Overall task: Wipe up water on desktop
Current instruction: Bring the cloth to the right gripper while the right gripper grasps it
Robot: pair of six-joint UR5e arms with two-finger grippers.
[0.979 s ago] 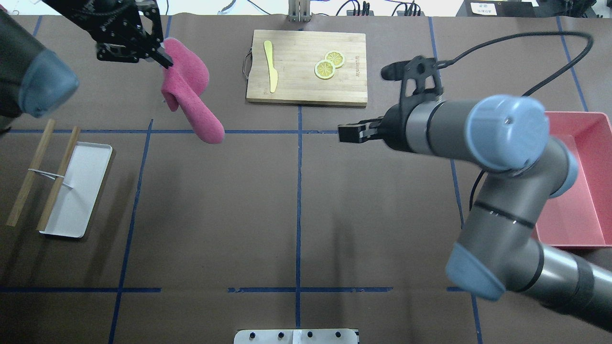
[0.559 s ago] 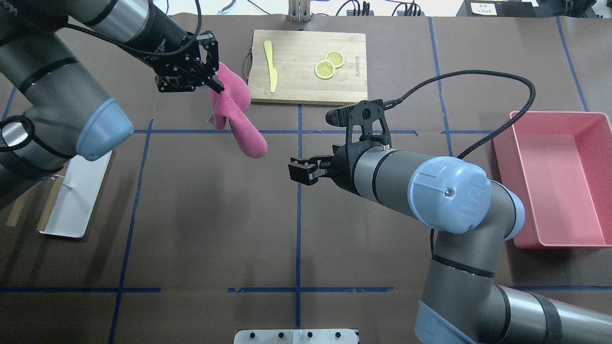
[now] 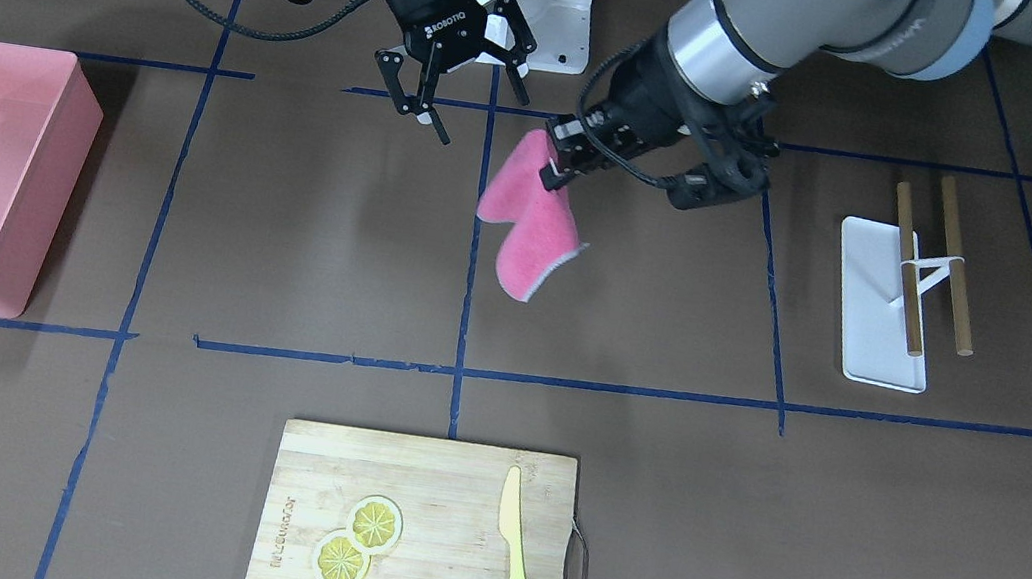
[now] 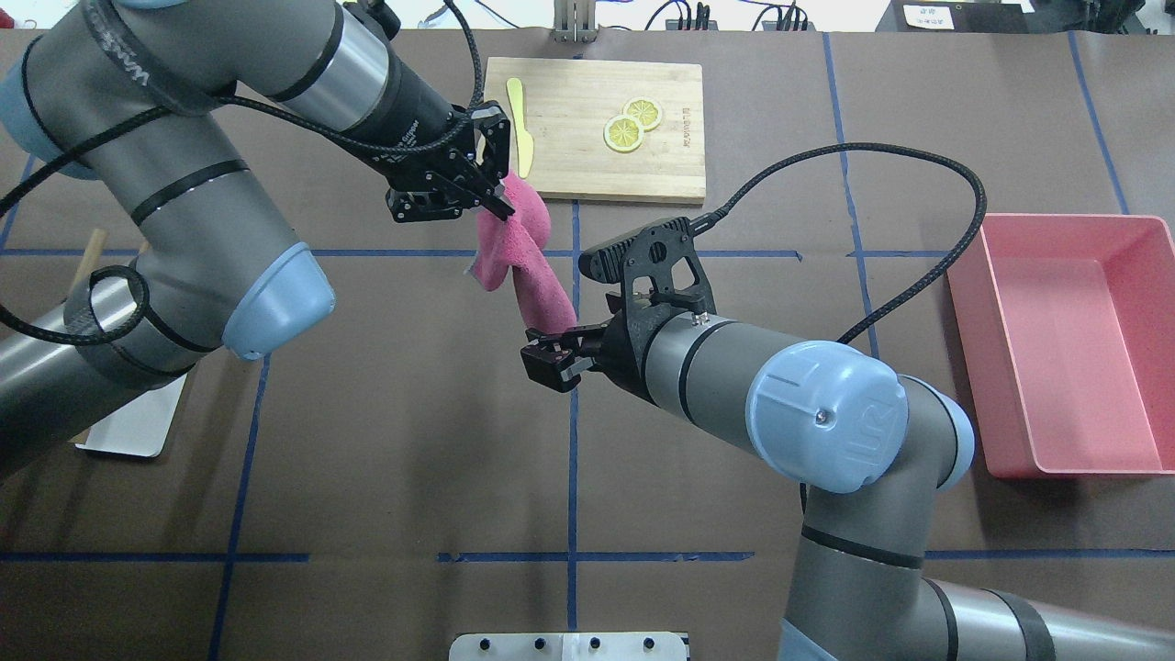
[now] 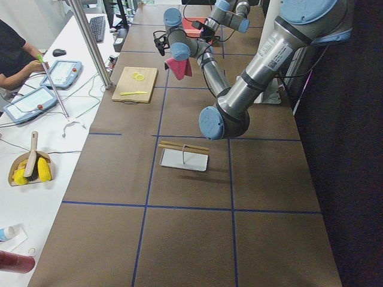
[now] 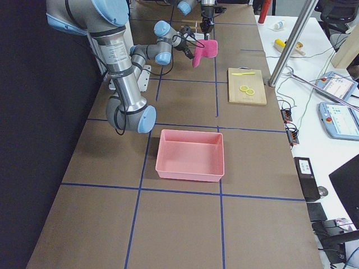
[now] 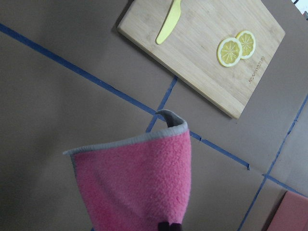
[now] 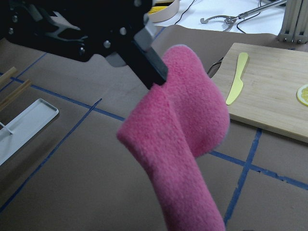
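Both arms have swung in toward the middle of the overhead view since the earlier frames, the left one carrying the pink cloth from the upper left to just below the cutting board. Brown and crossed by blue tape lines, the desktop fills nearly the whole frame under them. At the right edge sits a pink bin, and the cutting board lies at top centre. In the front-facing view a white tray with two wooden sticks across it sits at mid right. The left gripper pinches the cloth's upper edge, so it hangs folded above the desktop's central tape line. Just beside its lower end the right gripper has its fingers spread and holds nothing. On the board lie a yellow knife and two lemon slices.
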